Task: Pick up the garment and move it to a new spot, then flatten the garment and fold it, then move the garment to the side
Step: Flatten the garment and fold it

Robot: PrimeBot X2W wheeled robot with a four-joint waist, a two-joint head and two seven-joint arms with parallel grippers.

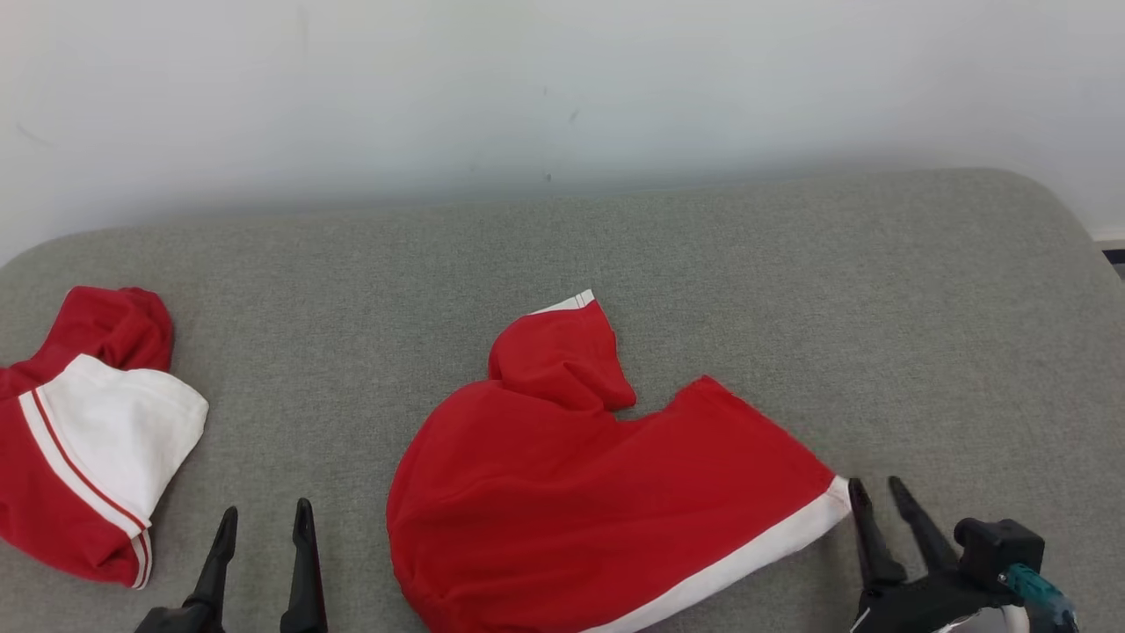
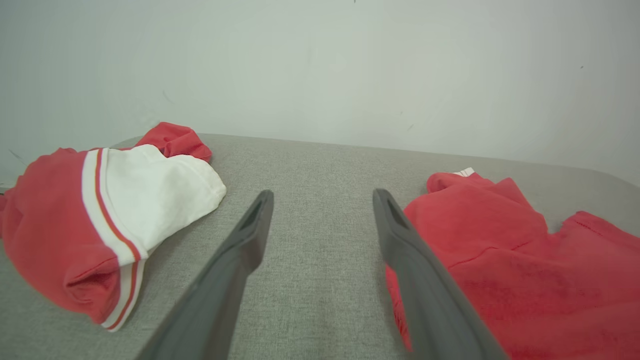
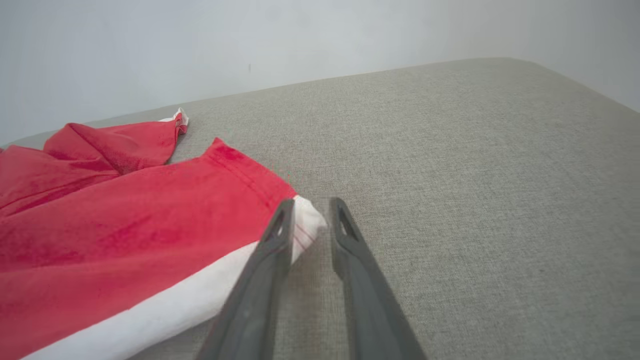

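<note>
1. The garment (image 1: 562, 492), red with a white band (image 1: 756, 549) along one edge, lies loosely spread on the tabletop (image 1: 791, 308), in the near middle part. It is rumpled, not flat. A narrower piece with a white-trimmed end (image 1: 567, 303) is folded up over its far side.
2. The right end effector (image 1: 874, 483) sits at the garment's right-hand corner, where the white band ends. In the right wrist view its two dark fingers (image 3: 270, 245) stand only a little apart. The white corner (image 3: 307, 225) lies against the tip of one finger and pokes into the gap. Grey surface shows between the fingers and they pinch nothing.
3. The left end effector (image 1: 267, 508) is just to the left of the garment, low over the tabletop. Its fingers (image 2: 235, 260) are spread wide and hold nothing. In the left wrist view one finger overlaps the garment's (image 2: 500, 240) edge; I cannot tell whether it touches.
4. A second garment (image 1: 97, 440) lies well to the left of the first, apart from it. It is bunched, red with a broad white panel and thin red-and-white stripes.
5. The tabletop is covered in grey woven fabric and has rounded far corners. Beyond the garment's far side it runs bare up to a plain pale wall (image 1: 527, 88) with a few faint marks.
6. Count: two garments, two end effectors, two fingers on each.
</note>
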